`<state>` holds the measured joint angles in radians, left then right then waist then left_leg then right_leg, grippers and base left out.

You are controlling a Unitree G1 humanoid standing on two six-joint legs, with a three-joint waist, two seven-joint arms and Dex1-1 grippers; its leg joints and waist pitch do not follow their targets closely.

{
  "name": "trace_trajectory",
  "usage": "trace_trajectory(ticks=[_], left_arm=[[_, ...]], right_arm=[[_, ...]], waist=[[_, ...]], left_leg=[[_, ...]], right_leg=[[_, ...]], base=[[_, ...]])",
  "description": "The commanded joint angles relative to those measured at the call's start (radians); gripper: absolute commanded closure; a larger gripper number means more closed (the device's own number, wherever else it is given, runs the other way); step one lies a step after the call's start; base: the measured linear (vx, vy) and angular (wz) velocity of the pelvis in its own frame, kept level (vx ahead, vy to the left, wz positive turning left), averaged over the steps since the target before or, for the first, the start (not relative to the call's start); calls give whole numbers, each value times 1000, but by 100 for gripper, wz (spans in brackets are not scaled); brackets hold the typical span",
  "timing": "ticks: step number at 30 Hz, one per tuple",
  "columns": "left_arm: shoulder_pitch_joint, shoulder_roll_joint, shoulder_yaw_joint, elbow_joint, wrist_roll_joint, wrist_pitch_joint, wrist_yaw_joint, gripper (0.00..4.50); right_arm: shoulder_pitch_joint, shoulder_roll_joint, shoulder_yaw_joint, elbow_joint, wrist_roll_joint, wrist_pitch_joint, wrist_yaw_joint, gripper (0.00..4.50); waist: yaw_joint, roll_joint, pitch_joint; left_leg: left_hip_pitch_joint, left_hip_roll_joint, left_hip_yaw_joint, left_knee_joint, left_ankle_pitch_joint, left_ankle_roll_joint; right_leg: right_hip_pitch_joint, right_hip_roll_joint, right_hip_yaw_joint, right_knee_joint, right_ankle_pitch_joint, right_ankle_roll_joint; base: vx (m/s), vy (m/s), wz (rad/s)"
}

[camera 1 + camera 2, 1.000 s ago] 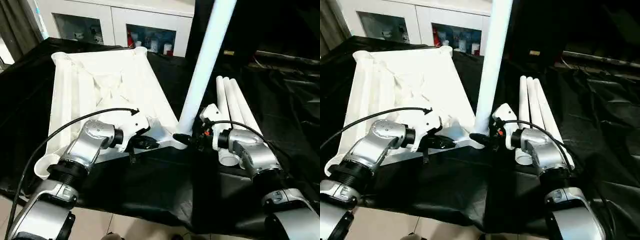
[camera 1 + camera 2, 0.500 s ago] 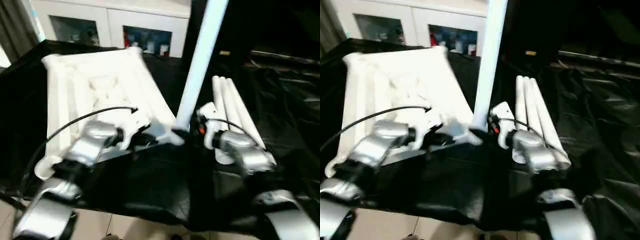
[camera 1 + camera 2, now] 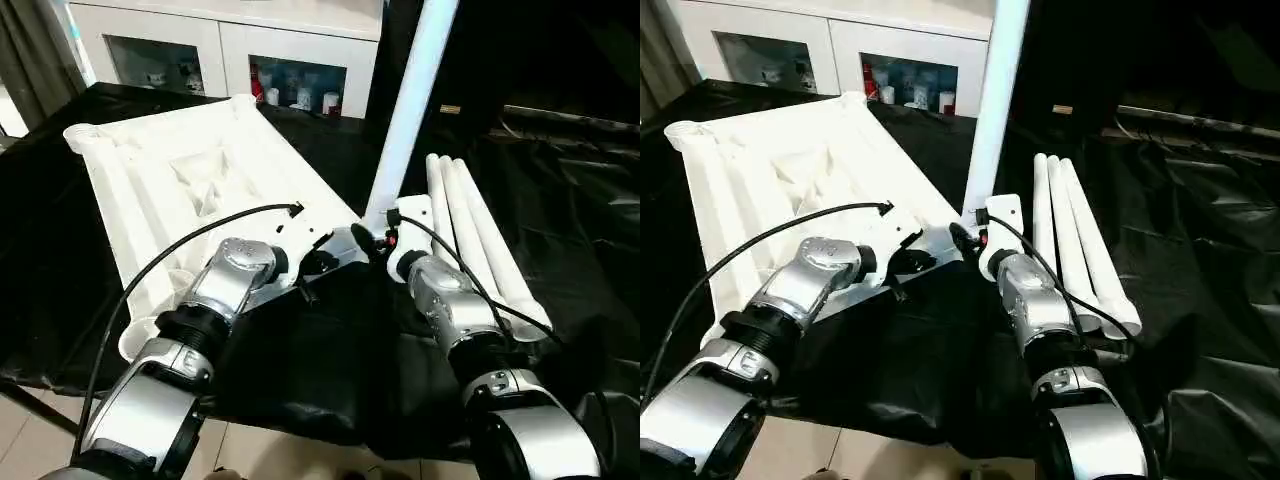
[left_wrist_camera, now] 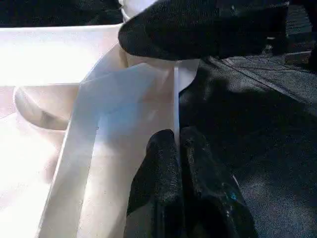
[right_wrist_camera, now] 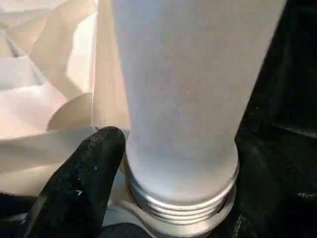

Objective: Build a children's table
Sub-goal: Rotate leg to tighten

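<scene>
The white table top (image 3: 190, 180) lies upside down on black cloth, ribbed underside up. One white leg (image 3: 410, 110) stands upright in its near right corner socket. My right gripper (image 3: 372, 238) is at the leg's base, one black finger (image 5: 94, 158) pressed against the collared end (image 5: 183, 198). It is shut on the leg (image 5: 183, 99). My left gripper (image 3: 325, 262) is just left of that corner. In the left wrist view, the left gripper (image 4: 177, 144) is shut on the thin rim (image 4: 176, 99) of the table top.
Three spare white legs (image 3: 470, 230) lie side by side on the cloth, right of the upright leg. A white cabinet with glass doors (image 3: 220, 50) stands behind the table. The black cloth's front edge (image 3: 300, 420) hangs just below my forearms.
The table top has swung, so it sits differently. Both forearms now point more straight ahead. Both grippers keep their holds at the corner, and the leg stays upright.
</scene>
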<state>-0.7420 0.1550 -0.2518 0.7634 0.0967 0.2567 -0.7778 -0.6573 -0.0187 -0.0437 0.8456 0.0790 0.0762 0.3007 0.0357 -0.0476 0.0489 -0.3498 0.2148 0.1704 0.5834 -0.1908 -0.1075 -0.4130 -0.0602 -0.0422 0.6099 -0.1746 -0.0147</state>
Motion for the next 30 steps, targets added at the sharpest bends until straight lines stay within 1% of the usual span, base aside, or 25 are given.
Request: trace_trajectory(ticks=[1,2,3,4,5,6,9,10,11,12,13,14,17,18,19,20,22,24,27,28,30], left_arm=[[1,-26,-19,10,-14,-31,-29,450],[9,-7,-19,1,-18,-40,-57,450],[14,2,-20,-4,-20,-44,-74,450],[23,23,-21,-16,-24,-52,-105,450],[27,35,-21,-22,-27,-58,-123,450],[33,49,-23,-30,-31,-64,-150,450],[42,71,-25,-41,-36,-68,-185,450],[53,95,-28,-54,-44,-83,-232,450],[61,112,-30,-66,-50,-85,-263,450],[64,119,-31,-71,-52,-85,-274,450],[77,143,-37,-91,-60,-79,-323,450],[82,157,-40,-101,-63,-76,-346,450],[98,206,-47,-141,-76,-56,-425,450],[100,213,-47,-148,-79,-52,-438,450],[105,222,-46,-161,-85,-49,-456,450],[105,222,-46,-161,-85,-49,-456,450],[111,232,-47,-176,-93,-45,-478,450],[116,239,-49,-183,-94,-44,-484,450],[118,240,-49,-186,-94,-43,-484,450],[118,241,-49,-187,-94,-43,-483,450],[121,243,-48,-193,-94,-39,-483,450]], right_arm=[[18,11,60,11,-5,6,80,74],[27,-15,78,-11,-8,-3,144,74],[32,-27,86,-22,-10,-5,179,74],[43,-54,102,-46,-11,-9,251,74],[49,-70,111,-59,-11,-15,290,74],[54,-87,116,-71,-10,-19,332,74],[59,-111,119,-89,0,-16,389,74],[65,-138,126,-112,13,-8,458,74],[68,-158,134,-126,19,-3,499,74],[69,-165,137,-131,21,0,514,74],[73,-190,147,-149,30,16,565,74],[75,-203,153,-157,33,21,592,74],[80,-244,167,-177,34,41,670,74],[81,-249,168,-179,34,44,681,74],[83,-253,166,-182,35,48,696,74],[83,-253,166,-182,35,48,696,74],[87,-255,167,-189,36,53,710,74],[93,-258,172,-197,41,61,726,98],[95,-259,174,-202,45,67,730,98],[97,-259,175,-205,46,69,732,128],[102,-258,181,-215,53,80,741,137]], waist=[[1,8,-56],[2,5,-56],[2,4,-56],[3,0,-56],[6,1,-57],[5,0,-59],[3,1,-61],[4,2,-61],[5,1,-60],[7,3,-61],[3,5,-60],[2,3,-60],[3,7,-58],[5,8,-59],[6,6,-59],[7,7,-58],[10,7,-59],[13,6,-60],[15,6,-61],[15,6,-61],[15,5,-60]], left_leg=[[-2,6,4,-72,-247,18],[-3,6,4,-70,-245,24],[-6,6,4,-70,-238,30],[-6,6,4,-70,-234,33],[-5,7,5,-68,-223,44],[-9,8,5,-68,-198,50],[-10,8,6,-66,-168,58],[-7,9,7,-66,-166,61],[-8,10,8,-65,-165,66],[-6,11,6,-66,-166,66],[-8,12,6,-67,-170,66],[-6,13,7,-66,-176,65],[0,15,9,-67,-191,61],[4,15,10,-65,-195,60],[0,16,10,-67,-184,59],[0,16,9,-67,-183,54],[1,16,9,-67,-175,48],[0,15,10,-67,-172,45],[1,14,10,-66,-163,44],[0,14,10,-65,-163,44],[0,13,11,-65,-165,44]], right_leg=[[47,-60,36,-88,-310,-171],[49,-61,36,-88,-309,-172],[52,-61,36,-87,-306,-171],[53,-62,35,-88,-305,-170],[53,-63,37,-86,-289,-174],[57,-63,37,-81,-255,-184],[58,-63,36,-74,-203,-207],[57,-61,36,-74,-192,-216],[59,-61,36,-73,-180,-222],[59,-61,35,-72,-178,-223],[58,-62,35,-71,-181,-227],[59,-62,37,-71,-181,-231],[53,-61,37,-73,-185,-239],[52,-61,38,-71,-178,-245],[53,-61,38,-68,-165,-249],[54,-62,37,-68,-166,-248],[54,-61,38,-66,-153,-249],[56,-60,37,-64,-141,-249],[57,-61,38,-62,-126,-250],[57,-61,38,-62,-125,-250],[58,-61,38,-63,-136,-246]], base=[[0,0,0],[0,0,0],[0,0,0],[0,0,0],[0,0,0],[0,0,0],[0,0,0],[0,0,0],[0,0,0],[0,0,0],[0,0,0],[0,0,0],[0,0,0],[0,0,0],[0,0,0],[0,0,0],[0,0,0],[0,0,0],[0,0,0],[0,0,0],[0,0,0]])
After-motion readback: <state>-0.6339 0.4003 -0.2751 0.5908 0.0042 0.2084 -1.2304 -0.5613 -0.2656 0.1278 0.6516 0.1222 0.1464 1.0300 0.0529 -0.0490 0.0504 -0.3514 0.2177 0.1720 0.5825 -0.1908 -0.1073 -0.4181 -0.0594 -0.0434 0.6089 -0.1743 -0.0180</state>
